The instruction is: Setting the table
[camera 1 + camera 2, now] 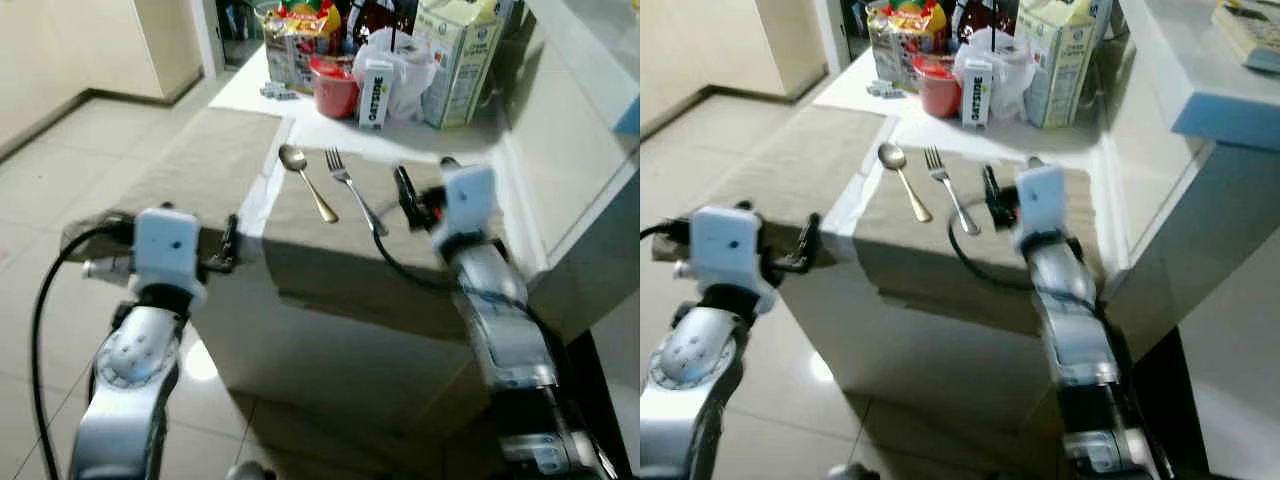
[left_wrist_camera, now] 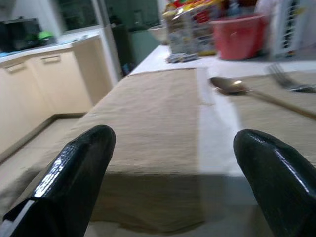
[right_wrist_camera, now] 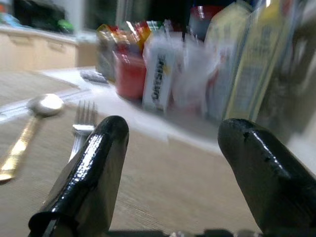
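The spoon (image 1: 304,178) and fork (image 1: 352,187) lie side by side on the worktop (image 1: 330,135), just beside the right gripper (image 1: 404,195). It is spread and empty. The left gripper (image 1: 228,244), also spread, hangs at the worktop's near edge.

Left gripper (image 2: 173,177) fingers (image 2: 74,173) spread wide, beige placemat (image 2: 148,123) between them, spoon (image 2: 232,86) and red bowl (image 2: 239,37) beyond

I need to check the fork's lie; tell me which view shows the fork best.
The left eye view: the fork lies whole on the right placemat, beside the spoon. The right eye view shows it nearly as well. The right wrist view catches its tines, blurred; the left wrist view clips it at the edge.
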Controlling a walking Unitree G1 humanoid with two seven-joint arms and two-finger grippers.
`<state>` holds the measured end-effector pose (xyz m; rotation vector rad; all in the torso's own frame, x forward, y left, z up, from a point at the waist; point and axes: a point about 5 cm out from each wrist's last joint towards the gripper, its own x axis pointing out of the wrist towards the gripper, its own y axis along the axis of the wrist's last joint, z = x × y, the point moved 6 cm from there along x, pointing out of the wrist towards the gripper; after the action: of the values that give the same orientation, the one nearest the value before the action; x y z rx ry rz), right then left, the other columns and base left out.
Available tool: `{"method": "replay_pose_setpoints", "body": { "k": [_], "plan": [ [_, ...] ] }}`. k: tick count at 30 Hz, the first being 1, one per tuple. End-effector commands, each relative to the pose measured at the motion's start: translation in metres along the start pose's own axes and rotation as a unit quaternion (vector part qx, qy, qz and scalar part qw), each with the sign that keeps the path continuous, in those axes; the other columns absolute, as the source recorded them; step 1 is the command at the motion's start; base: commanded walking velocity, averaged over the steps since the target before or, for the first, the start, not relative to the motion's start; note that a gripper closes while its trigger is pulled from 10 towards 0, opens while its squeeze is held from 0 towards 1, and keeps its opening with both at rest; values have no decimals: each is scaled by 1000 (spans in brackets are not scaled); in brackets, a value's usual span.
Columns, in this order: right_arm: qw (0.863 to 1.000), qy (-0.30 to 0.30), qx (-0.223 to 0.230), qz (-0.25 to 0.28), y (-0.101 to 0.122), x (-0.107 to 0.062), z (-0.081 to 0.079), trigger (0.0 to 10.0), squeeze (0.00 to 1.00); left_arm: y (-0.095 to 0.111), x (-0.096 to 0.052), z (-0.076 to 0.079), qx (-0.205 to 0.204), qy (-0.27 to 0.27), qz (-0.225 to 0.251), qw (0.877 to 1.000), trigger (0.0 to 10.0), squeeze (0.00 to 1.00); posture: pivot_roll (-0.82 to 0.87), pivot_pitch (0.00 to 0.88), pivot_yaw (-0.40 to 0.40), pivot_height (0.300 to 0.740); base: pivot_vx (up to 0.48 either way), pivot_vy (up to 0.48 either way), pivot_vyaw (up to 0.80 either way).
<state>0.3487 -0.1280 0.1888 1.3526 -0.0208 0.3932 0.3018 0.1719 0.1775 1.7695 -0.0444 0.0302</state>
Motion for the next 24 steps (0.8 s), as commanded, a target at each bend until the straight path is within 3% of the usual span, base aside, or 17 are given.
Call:
{"method": "replay_pose_setpoints", "body": {
  "k": [1,2,3,5,8,12,20,24],
  "plan": [
    [998,33,-6,56,29,-4,-8,10000,0,-2,-1,-1,-2,3,-6,1000,10000,0,-19,40,-6,728,0,0,0],
    [995,72,-13,68,33,-28,-13,10000,0,-3,0,0,-3,2,-7,1000,10000,0,-30,29,-13,728,0,0,0],
    [995,84,-15,57,28,-39,-14,10000,0,-3,0,2,-7,-1,-4,1000,10000,0,-33,22,-15,728,0,0,0],
    [995,90,-16,47,24,-45,-14,10000,0,-3,0,3,-10,-3,-2,1000,10000,0,-33,22,-15,728,0,0,0],
    [996,76,10,-37,-16,-61,-8,10000,0,-14,-25,-1,-50,22,-3,999,10000,0,-35,12,-22,728,0,0,0],
    [996,55,38,-64,-37,-58,-13,10000,0,-21,-35,6,-86,31,-17,996,10000,0,-7,3,-40,728,0,0,0],
    [996,63,43,-34,-19,-38,-22,10000,0,-1,-25,0,-73,48,22,996,10000,0,16,0,-44,728,0,0,0],
    [997,65,39,-18,-13,-32,-27,10000,0,2,-25,0,-64,46,29,996,10000,0,21,0,-41,728,341,137,0]
  ]
}}
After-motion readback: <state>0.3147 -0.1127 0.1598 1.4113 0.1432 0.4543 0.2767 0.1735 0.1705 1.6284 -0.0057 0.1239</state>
